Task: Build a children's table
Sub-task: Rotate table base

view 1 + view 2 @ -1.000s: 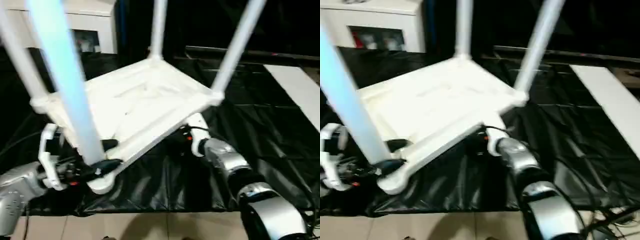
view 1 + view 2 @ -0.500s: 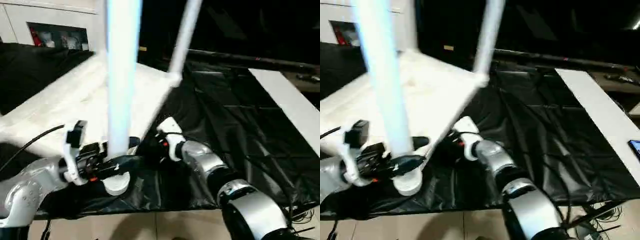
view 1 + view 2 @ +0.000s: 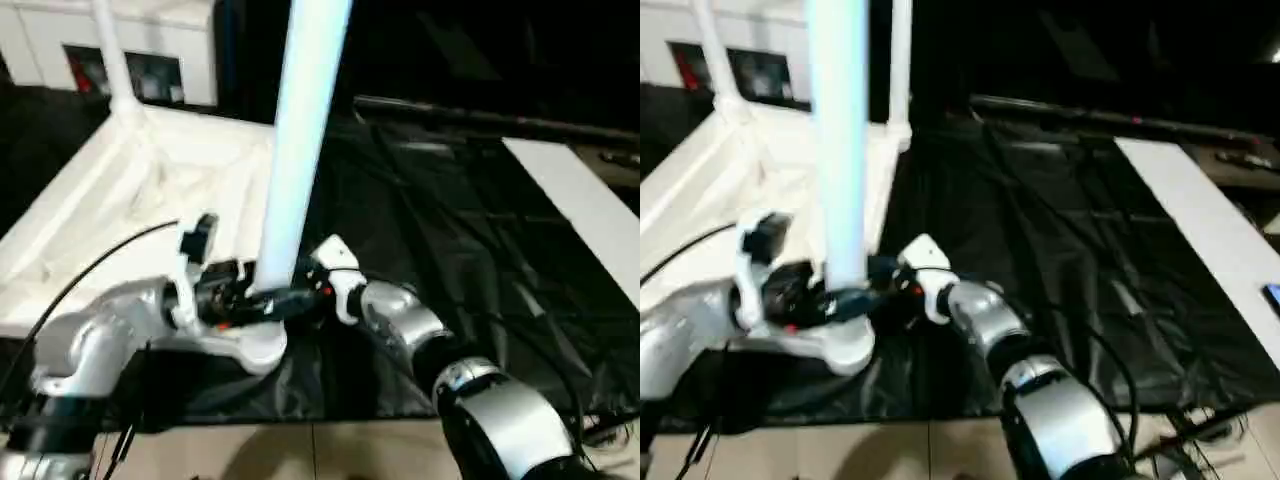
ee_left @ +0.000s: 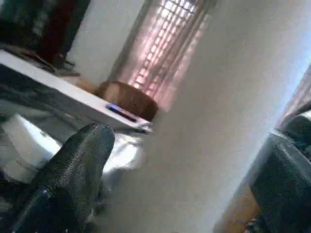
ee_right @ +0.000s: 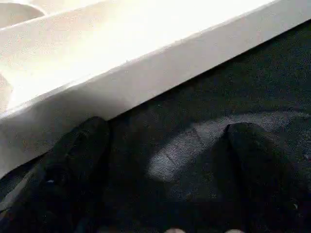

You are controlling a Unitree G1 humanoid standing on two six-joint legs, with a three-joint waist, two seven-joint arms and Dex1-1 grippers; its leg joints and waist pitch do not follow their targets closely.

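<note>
The left gripper (image 3: 268, 300) grips the base of a white leg (image 3: 300, 140) standing up from the near corner of the upturned children's table (image 3: 90, 215) (two more legs rise at its far corners) on the black-covered work table (image 3: 450, 230). The right gripper (image 5: 165, 160) hangs open, empty, beside the tabletop's edge.

Head pair: look forward and down over both forearms, sharing the near leg (image 3: 300, 150) at 12 o'clock.
Left wrist: pressed close against that leg.
Right wrist: low, close to the table top's edge (image 5: 146, 73).
</note>
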